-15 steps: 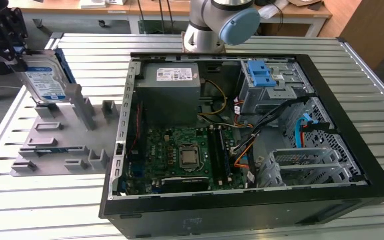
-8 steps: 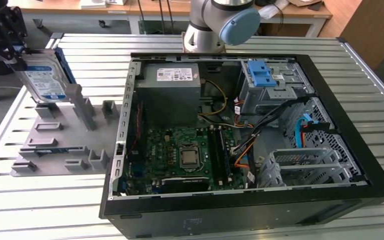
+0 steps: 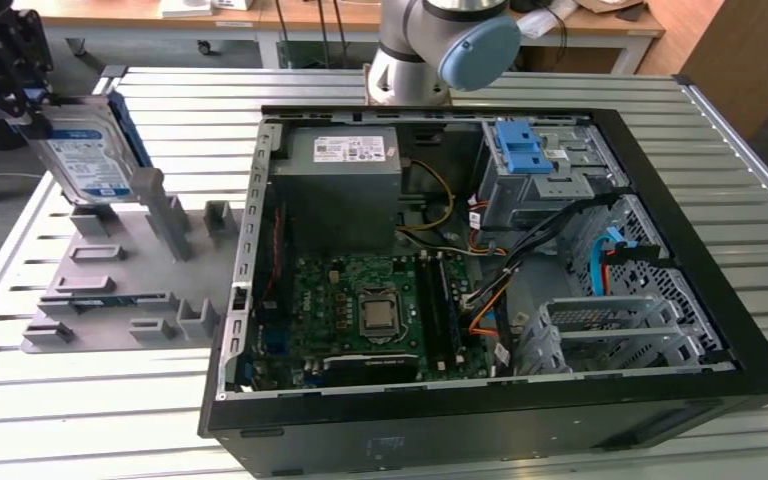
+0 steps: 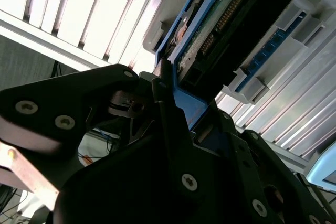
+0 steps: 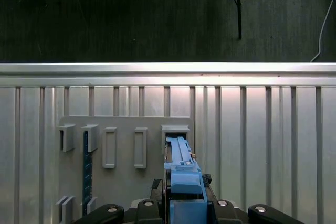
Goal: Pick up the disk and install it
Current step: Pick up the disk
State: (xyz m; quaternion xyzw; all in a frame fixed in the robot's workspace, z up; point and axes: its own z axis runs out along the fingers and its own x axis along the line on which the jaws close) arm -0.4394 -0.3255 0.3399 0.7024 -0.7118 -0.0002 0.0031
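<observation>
Gripper [image 3: 37, 105] sits over the bench's far corner on the exterior view's left, clamped on the top edge of the disk [image 3: 87, 152]. The disk hangs upright, label w/ white and blue facing the exterior camera, blue carrier frame along its side. Its lower edge is right at the far end of the grey slotted holder [image 3: 104, 290]; can't tell whether it's clear of the slot or just touching. In the first wrist view, the blue frame of the disk [image 5: 184, 174] runs straight down btwn the black fingers [image 5: 149, 205], gripper [image 5: 186, 205] narrow around it, holder [image 5: 123, 129] flat on the bench slats below. In the second wrist view, the disk [image 4: 210, 35] shows its circuit board side and connector end, w/ the gripper [image 4: 181, 103] pinching the frame. The open case lies on its side over the bench's middle, just beside the holder. Inside it: grey power supply [image 3: 344, 160] at the far side, motherboard [image 3: 371, 310] nearer, blue latch [image 3: 524, 150] on the drive cage. Arm base [image 3: 438, 50] stands at the far edge behind the case.
</observation>
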